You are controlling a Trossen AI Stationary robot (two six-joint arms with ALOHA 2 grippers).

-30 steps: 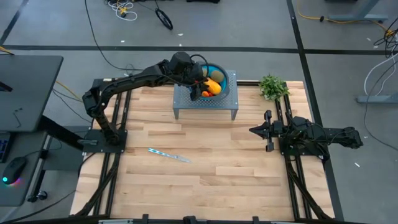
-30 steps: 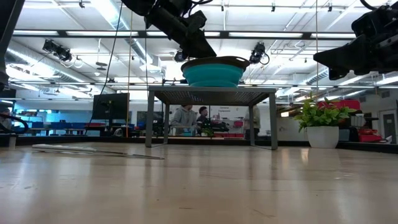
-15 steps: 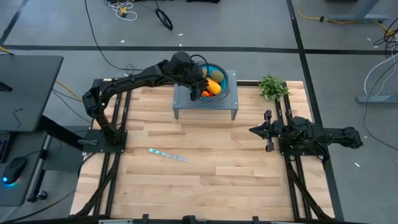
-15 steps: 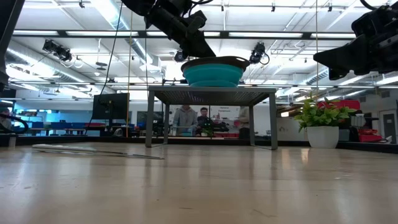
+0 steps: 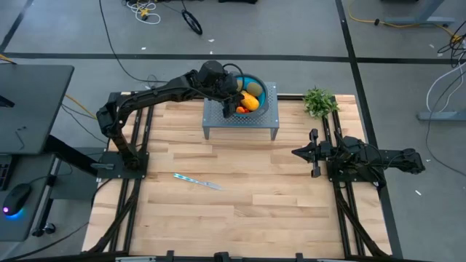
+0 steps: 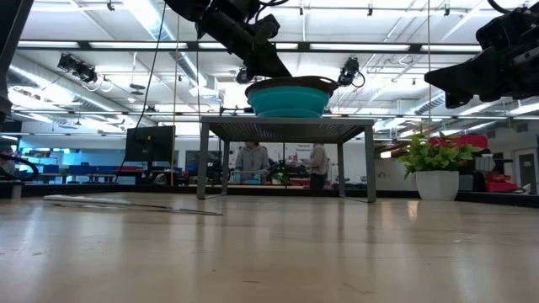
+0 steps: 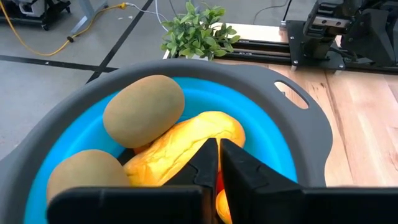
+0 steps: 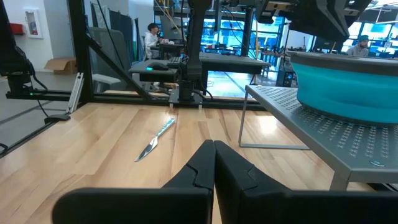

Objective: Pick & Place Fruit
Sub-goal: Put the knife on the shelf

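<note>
Where the bowl (image 5: 251,93) sits on a grey stand (image 5: 241,116), the fruit (image 5: 250,101) lies inside. From the left wrist, the yellow-orange fruit (image 7: 186,146) slants toward the plant (image 7: 198,31); left tool (image 7: 218,163) nearly clenched over it, grasp unclear. Right tool (image 8: 213,163) clenched, empty, apart from the bowl.

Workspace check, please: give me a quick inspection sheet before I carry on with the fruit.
Surface: wooden table, a grey perforated stand at its far edge.
Job's things: two kiwi-like ovals, yellow-orange fruit and a small red-orange piece, all in the blue bowl on the stand.
Clutter: knife-like stick, potted plant.
Grippers: left gripper down in the bowl, nearly shut beside red-orange fruit; right gripper shut, empty, waiting.
Cables: loose on the floor beyond the table.
Surroundings: people far behind.
</note>
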